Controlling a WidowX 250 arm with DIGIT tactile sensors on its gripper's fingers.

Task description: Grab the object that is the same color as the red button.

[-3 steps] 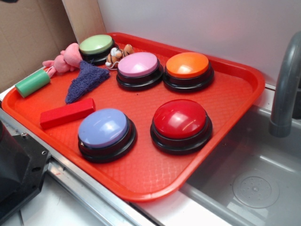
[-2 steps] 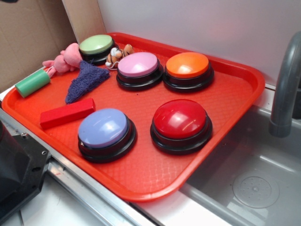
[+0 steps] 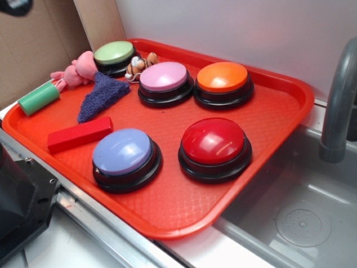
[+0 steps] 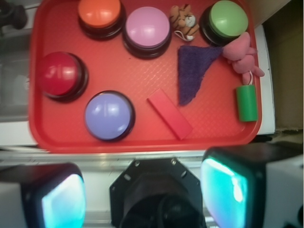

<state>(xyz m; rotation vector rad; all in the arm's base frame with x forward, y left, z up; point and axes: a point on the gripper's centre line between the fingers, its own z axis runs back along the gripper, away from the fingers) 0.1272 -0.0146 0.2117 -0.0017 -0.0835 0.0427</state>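
Tool (image 4: 147, 194) fingertips cut off by wrist view's bottom edge; faucet (image 3: 338, 100) top cropped in exterior view

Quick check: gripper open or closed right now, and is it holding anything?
Gripper: open and empty, fingers spread wide above the near edge of the tray. The red block lies untouched on the tray.

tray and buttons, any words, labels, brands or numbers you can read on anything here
None: no readable text in either view.
The red button, the other dome buttons, the red block, the green cylinder, the tray and the open gripper all look blank.
The tiger toy is too small and blurred to tell.
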